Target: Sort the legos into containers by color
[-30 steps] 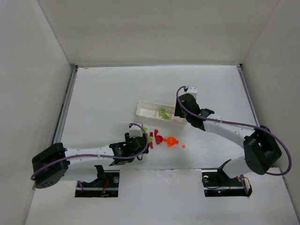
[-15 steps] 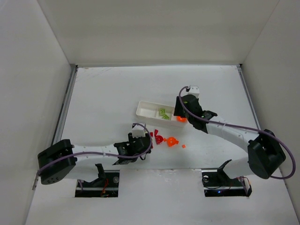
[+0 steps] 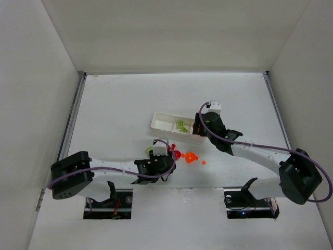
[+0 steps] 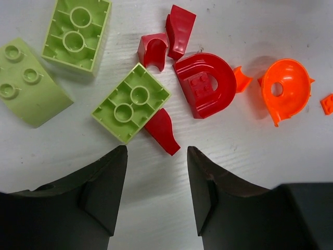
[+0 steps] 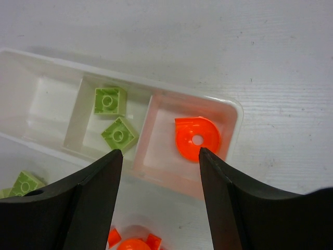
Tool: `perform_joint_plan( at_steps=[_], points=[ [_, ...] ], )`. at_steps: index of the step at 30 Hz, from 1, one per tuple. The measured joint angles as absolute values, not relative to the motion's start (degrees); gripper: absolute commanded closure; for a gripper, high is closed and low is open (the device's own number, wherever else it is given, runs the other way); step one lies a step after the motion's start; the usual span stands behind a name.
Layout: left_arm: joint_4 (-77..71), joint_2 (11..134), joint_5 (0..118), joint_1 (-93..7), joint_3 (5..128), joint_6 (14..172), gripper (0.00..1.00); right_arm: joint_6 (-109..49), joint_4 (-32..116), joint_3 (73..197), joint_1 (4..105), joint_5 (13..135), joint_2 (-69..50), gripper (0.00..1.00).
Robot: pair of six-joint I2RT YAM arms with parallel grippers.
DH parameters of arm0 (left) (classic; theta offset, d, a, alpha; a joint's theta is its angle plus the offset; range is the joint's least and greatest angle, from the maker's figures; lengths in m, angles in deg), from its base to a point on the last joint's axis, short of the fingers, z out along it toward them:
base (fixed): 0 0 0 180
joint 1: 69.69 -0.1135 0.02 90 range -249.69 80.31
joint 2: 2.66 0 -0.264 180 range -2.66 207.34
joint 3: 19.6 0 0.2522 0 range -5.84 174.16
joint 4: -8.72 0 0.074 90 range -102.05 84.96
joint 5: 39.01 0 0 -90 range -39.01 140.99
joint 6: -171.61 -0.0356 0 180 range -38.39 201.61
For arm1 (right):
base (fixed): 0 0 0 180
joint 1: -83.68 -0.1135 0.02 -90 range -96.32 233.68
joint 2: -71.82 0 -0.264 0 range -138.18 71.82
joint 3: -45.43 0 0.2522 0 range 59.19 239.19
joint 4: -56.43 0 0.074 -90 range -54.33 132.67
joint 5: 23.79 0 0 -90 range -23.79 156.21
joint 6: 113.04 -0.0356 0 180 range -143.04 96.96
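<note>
- The legos (image 3: 177, 154) are seen as small glossy plastic pieces in lime green, red and bright orange. A loose cluster of them is spread on the white tabletop (image 3: 114, 104) on the near side of the tray (image 3: 158, 124), between the two arms.
- From above, that cluster is rendered only as coloured specks.
- In the left wrist view the shapes can be made out:
  - two lime bricks (image 4: 77, 32) laid hollow side up;
  - a lime sloped piece (image 4: 28, 83) with its studs up;
  - a red arch (image 4: 205, 83) and three smaller red bits;
  - an orange dish-shaped piece (image 4: 285, 91) with a hole in it, with orange fragments beside it.
- The left claw (image 4: 155, 156) is poised low over the tabletop. Its jaws are parted to a middling gap and nothing is gripped between them. One of the red bits, a sliver (image 4: 162, 130), is found just ahead of that gap.
- The tray's inside is shown properly only by the right wrist view, where three compartments in a row are divided by low white walls.
- Two square lime pieces (image 5: 119, 134) are lodged in the middle compartment. An orange round piece (image 5: 196, 138) is lodged in the end compartment nearest the right arm.
- The right claw (image 5: 156, 156) is positioned above that half of the tray, with its jaws spread wide and nothing held.
- Only in the top view are both arms taken in at once. There the left claw is placed at the cluster and the right claw at the tray's right end.
</note>
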State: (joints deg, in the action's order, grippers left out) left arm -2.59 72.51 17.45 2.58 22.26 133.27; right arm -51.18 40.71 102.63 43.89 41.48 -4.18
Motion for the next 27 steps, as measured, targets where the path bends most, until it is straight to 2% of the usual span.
perform_joint_plan(
  at_steps=[3,7,9,15,22,24,27],
  points=[
    [-1.97,75.18,16.82,2.56,23.61,133.33,0.57,-51.42,41.17,101.08,43.82,41.90,-2.63,0.34],
    [-1.06,78.59,15.31,2.60,25.06,133.71,0.78,-52.27,43.73,98.54,43.12,42.49,0.10,0.35],
    [-0.88,79.44,14.90,2.69,25.43,133.92,0.83,-52.88,44.89,97.12,42.81,42.73,1.04,0.35],
    [-3.96,77.69,14.94,5.64,25.49,135.35,0.85,-54.17,48.23,93.99,42.71,42.93,1.43,0.36],
    [-12.31,62.31,12.34,8.09,25.76,137.53,0.84,-56.80,52.67,89.80,42.84,43.38,3.18,0.37],
    [-12.84,58.70,11.35,6.47,26.63,136.72,0.84,-57.54,53.70,88.73,43.23,44.08,3.99,0.37],
    [-11.15,57.28,11.05,-1.01,29.17,133.14,0.84,-58.41,54.72,88.27,43.56,44.89,4.17,0.38]
  ],
)
